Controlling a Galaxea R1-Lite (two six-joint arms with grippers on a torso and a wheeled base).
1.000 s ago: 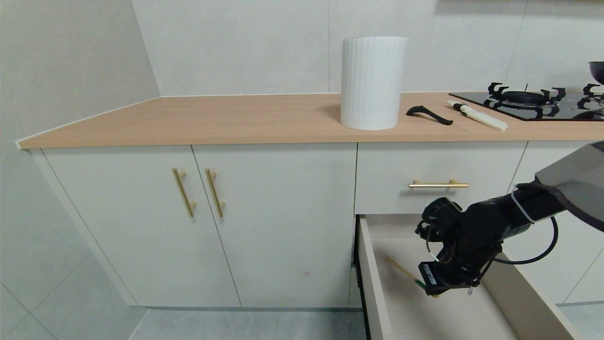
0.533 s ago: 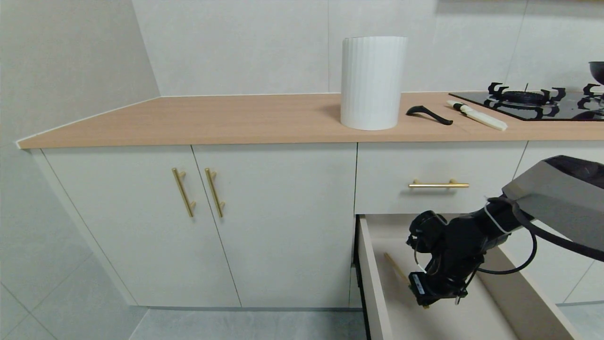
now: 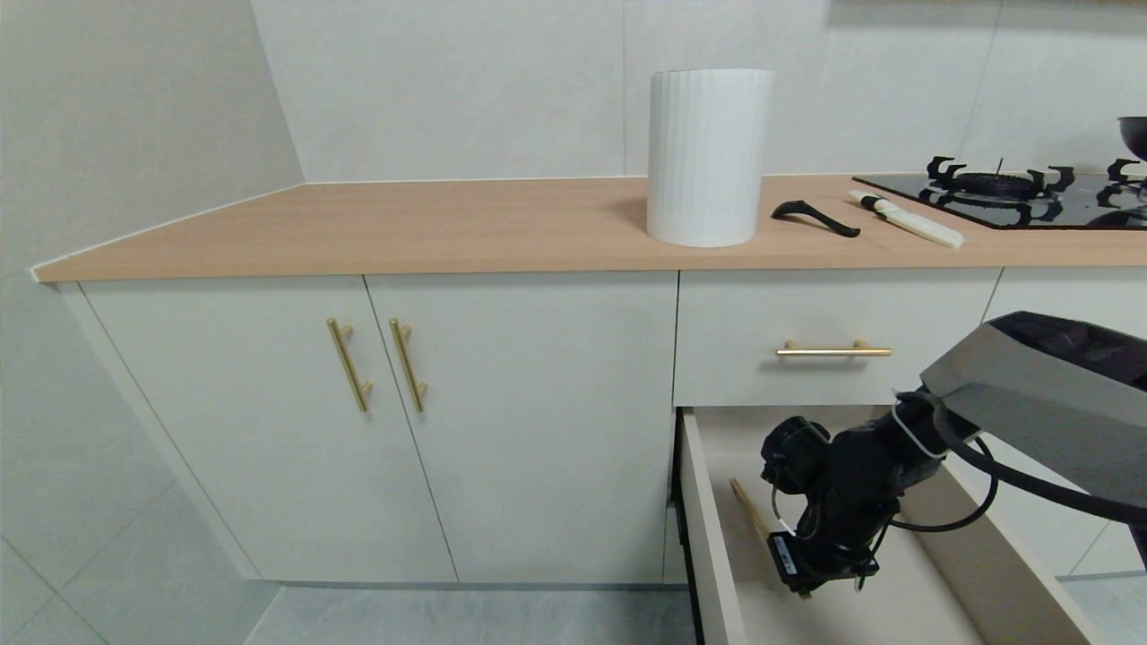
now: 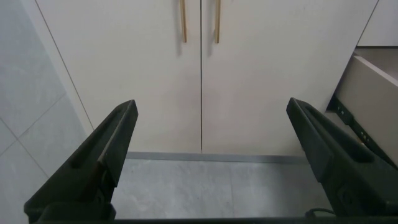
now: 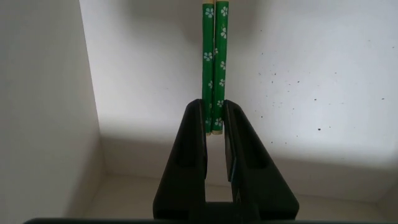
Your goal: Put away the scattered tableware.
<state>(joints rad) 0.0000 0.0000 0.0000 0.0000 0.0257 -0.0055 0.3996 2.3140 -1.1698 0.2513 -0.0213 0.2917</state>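
Inside the open drawer (image 3: 710,546): right gripper (image 5: 214,119) clamped on chopsticks (image 5: 213,56)

The right gripper's fingers are closed on one end of a pair of green, flower-printed chopsticks. The pair lies side by side, pointing along the drawer's pale floor near its left wall; contact with the floor cannot be told. The left gripper (image 4: 211,109) hangs low before the cabinet doors (image 4: 199,74), fingers wide apart, holding nothing. On the counter (image 3: 403,224) above stand a white canister (image 3: 708,157), a black utensil (image 3: 814,217) and a knife (image 3: 905,218).
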